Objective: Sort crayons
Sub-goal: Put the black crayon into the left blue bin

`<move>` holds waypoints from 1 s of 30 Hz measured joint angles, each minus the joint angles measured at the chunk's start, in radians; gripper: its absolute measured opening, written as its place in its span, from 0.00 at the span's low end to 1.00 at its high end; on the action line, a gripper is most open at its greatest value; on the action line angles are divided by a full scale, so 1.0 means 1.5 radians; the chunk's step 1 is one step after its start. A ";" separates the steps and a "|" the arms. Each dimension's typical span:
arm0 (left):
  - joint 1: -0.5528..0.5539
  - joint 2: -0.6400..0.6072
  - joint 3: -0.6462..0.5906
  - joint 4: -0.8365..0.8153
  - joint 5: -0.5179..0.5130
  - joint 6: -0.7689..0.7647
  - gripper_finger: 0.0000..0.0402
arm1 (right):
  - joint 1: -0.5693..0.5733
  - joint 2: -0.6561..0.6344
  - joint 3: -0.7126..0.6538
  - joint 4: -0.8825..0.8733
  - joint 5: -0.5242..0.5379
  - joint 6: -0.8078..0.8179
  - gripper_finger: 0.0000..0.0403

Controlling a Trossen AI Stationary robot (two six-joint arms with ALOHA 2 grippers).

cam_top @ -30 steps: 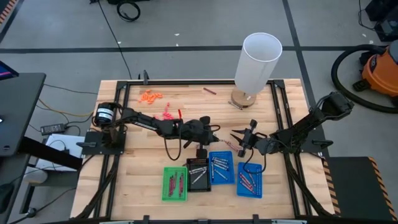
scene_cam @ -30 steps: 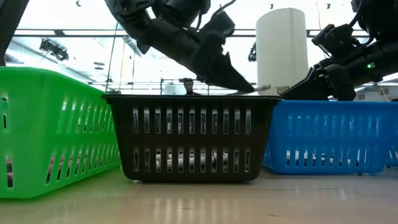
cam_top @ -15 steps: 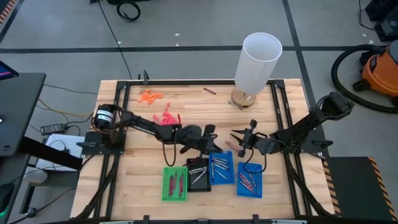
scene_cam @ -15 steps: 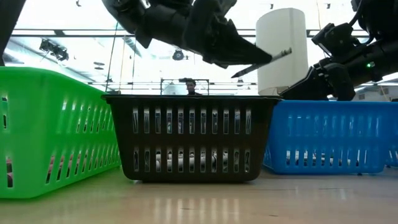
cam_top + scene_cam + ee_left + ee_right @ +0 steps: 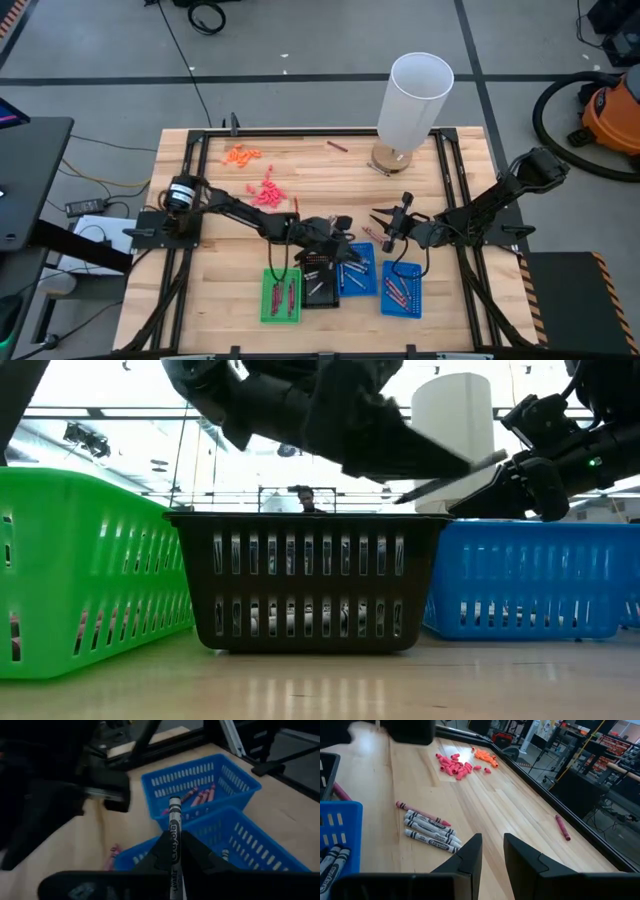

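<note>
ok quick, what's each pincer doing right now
left pincer: closed on a grey crayon, above the baskets
right pincer: open, empty

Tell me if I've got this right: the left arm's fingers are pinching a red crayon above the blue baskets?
Not quite. The crayon pinched in the left gripper is silvery grey with black print, not red, as the left wrist view shows. It does hang above the blue baskets.

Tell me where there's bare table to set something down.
Bare wood lies between the orange bits and the tall white cylinder, apart from one stray red crayon, and left of the green slatted basket. It is crowded around the four baskets, under both arms.
</note>
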 joint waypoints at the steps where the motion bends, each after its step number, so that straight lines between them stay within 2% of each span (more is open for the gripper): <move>1: -0.004 0.008 0.010 0.002 0.000 -0.001 0.05 | 0.000 0.000 0.000 0.000 0.000 0.000 0.22; 10: -0.004 0.061 0.092 -0.047 0.071 0.006 0.05 | 0.000 0.000 0.000 0.005 0.000 -0.003 0.22; 20: -0.002 0.122 0.152 -0.176 0.090 0.134 0.06 | 0.001 0.000 0.000 0.005 -0.001 0.000 0.22; 23: -0.002 0.127 0.153 -0.179 0.080 0.144 0.12 | 0.001 0.000 0.000 0.005 -0.002 0.000 0.22; 30: -0.002 0.125 0.167 -0.215 0.059 0.144 0.32 | 0.001 0.000 0.000 0.005 -0.002 0.003 0.22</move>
